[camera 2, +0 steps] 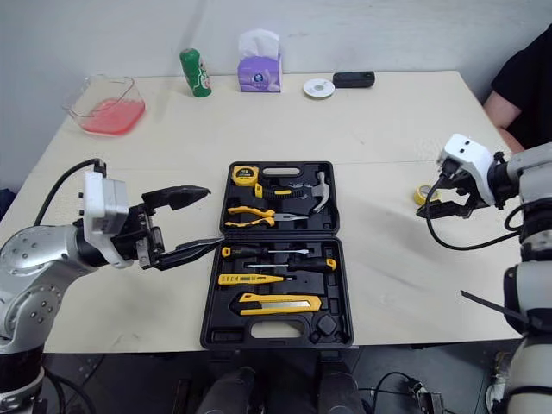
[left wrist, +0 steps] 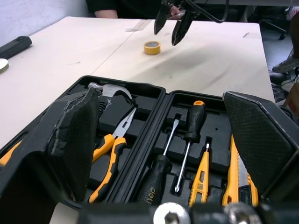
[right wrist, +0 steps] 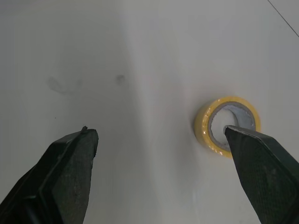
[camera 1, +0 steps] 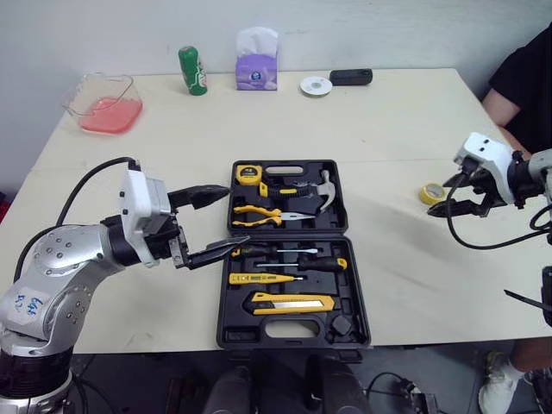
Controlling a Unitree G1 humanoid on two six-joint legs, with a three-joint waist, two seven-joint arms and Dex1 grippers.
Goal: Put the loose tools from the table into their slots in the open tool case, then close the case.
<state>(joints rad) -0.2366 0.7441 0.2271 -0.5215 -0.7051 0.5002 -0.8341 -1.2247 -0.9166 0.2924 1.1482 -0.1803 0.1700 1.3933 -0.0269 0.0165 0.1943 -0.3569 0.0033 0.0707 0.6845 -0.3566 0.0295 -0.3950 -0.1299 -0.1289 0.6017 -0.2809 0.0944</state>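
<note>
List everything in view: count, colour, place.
tool case: 1, black, open, table's near middle
tape measure: 1, yellow, case's far half
hammer: 1, silver head, far half
pliers: 1, yellow-black handles, far half
screwdrivers: 2, black handles, near half
tester pen: 1, yellow, near half
utility knife: 1, yellow, near half
tape roll: 1, yellow, table's right side
can: 1, green, far edge
tissue pack: 1, purple, far edge
disc: 1, white, far edge
device: 1, black, far edge
container: 1, clear, pink contents, far-left corner
table: 1, beige
person: 1, black top, far right
left gripper: open, beside case
right gripper: open, by tape roll
</note>
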